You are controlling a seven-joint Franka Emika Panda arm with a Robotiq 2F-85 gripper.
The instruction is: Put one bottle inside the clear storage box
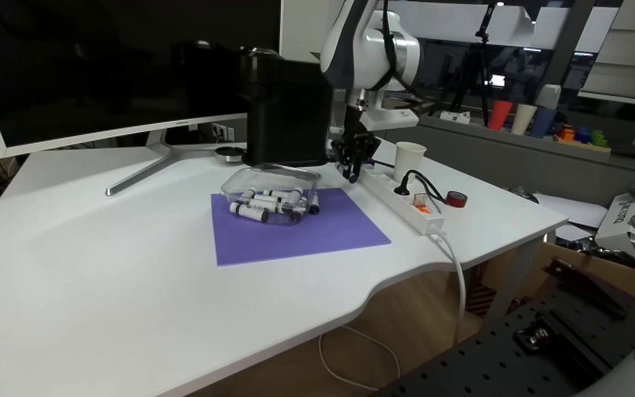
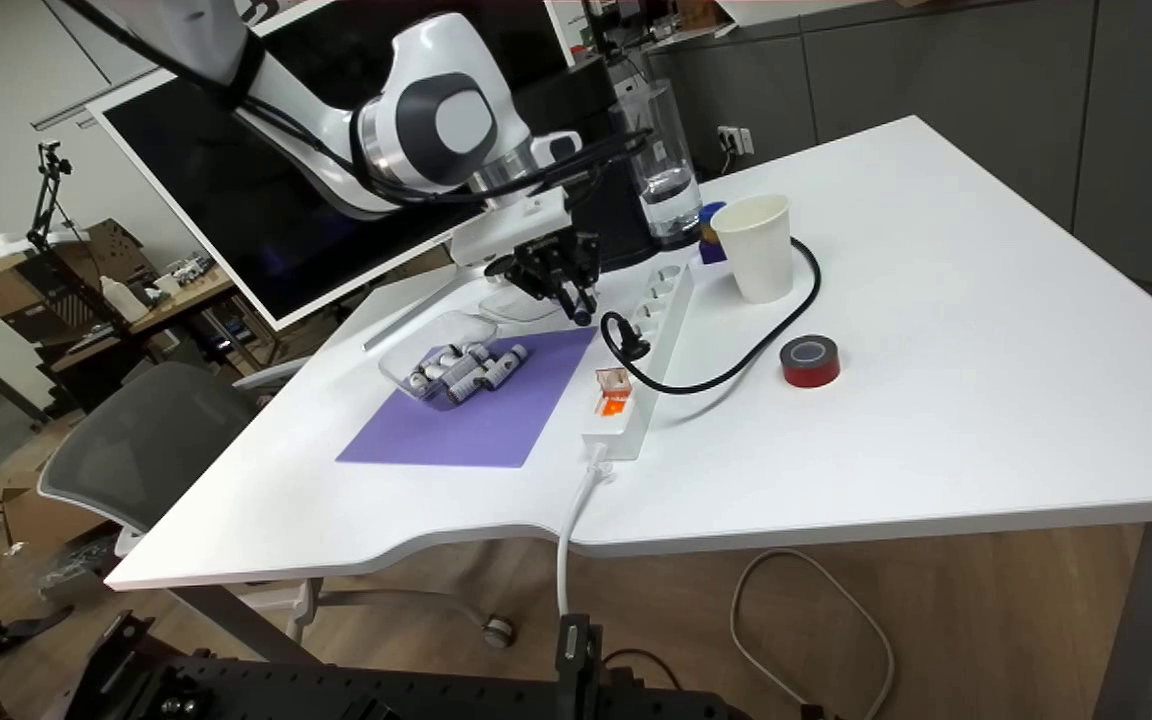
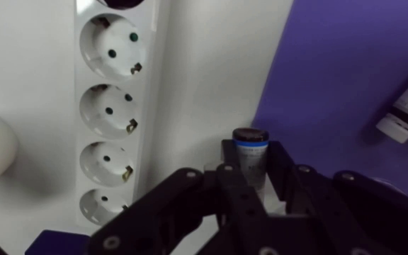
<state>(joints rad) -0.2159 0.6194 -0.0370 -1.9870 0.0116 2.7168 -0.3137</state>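
We see the gripper (image 3: 253, 147) pinching 1 bottle (image 3: 251, 161) near the edge of the purple sheet (image 3: 317, 71); bare tabletop (image 3: 204, 78) separates sheet from power strip (image 3: 108, 111). The clear box (image 1: 262, 179), holding other bottles (image 1: 265, 204), stands apart. Fingers (image 3: 281, 166) partly hide our bottle; we cannot count those boxed.

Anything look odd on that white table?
Small white-labelled bottles lie jumbled at the clear plastic box, not in rows; whether all are inside, I can't tell. The reddish translucent flap on the white power strip stands raised, like a cover left open.
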